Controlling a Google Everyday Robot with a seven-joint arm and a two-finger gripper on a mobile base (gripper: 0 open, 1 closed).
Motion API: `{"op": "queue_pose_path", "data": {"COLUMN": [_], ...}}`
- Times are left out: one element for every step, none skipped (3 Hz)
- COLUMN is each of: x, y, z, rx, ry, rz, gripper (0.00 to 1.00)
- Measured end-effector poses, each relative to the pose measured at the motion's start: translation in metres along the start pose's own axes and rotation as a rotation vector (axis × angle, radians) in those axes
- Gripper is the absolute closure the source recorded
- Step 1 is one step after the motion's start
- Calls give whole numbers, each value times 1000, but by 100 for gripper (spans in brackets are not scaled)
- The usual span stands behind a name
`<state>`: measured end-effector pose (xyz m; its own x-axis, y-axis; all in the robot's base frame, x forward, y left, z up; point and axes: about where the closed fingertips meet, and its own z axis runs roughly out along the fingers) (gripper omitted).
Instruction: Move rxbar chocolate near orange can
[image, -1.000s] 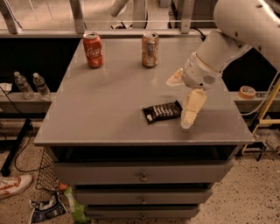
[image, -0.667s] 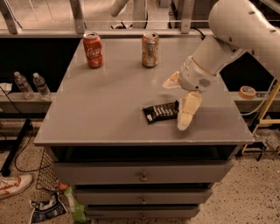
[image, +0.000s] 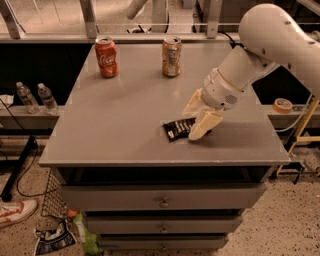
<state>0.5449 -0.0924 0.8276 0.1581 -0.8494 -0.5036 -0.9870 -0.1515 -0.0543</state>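
Observation:
The rxbar chocolate (image: 177, 129), a flat dark bar with a white end patch, lies on the grey table (image: 120, 115) near its front edge, right of centre. My gripper (image: 195, 117) comes down from the right on the white arm, its fingers open and straddling the bar's right end. The near finger (image: 202, 125) covers that end of the bar. The far finger (image: 191, 103) is just behind the bar. The orange can (image: 171, 49) stands upright at the back of the table, well behind the bar.
A red cola can (image: 106, 57) stands at the back left. A tape roll (image: 283, 105) lies on a ledge to the right. Two water bottles (image: 37, 97) stand on a shelf to the left. Drawers (image: 162, 200) are under the tabletop.
My gripper has moved left and down, from beside the bar's right end to over it. The bar and both cans have not moved.

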Motion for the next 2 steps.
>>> {"op": "queue_pose_path", "data": {"x": [-1, -1], "y": [1, 1], "z": [6, 6], "rx": [-9, -11], "ry": [-26, -34], "rz": [-16, -21], "gripper": [65, 87]}}
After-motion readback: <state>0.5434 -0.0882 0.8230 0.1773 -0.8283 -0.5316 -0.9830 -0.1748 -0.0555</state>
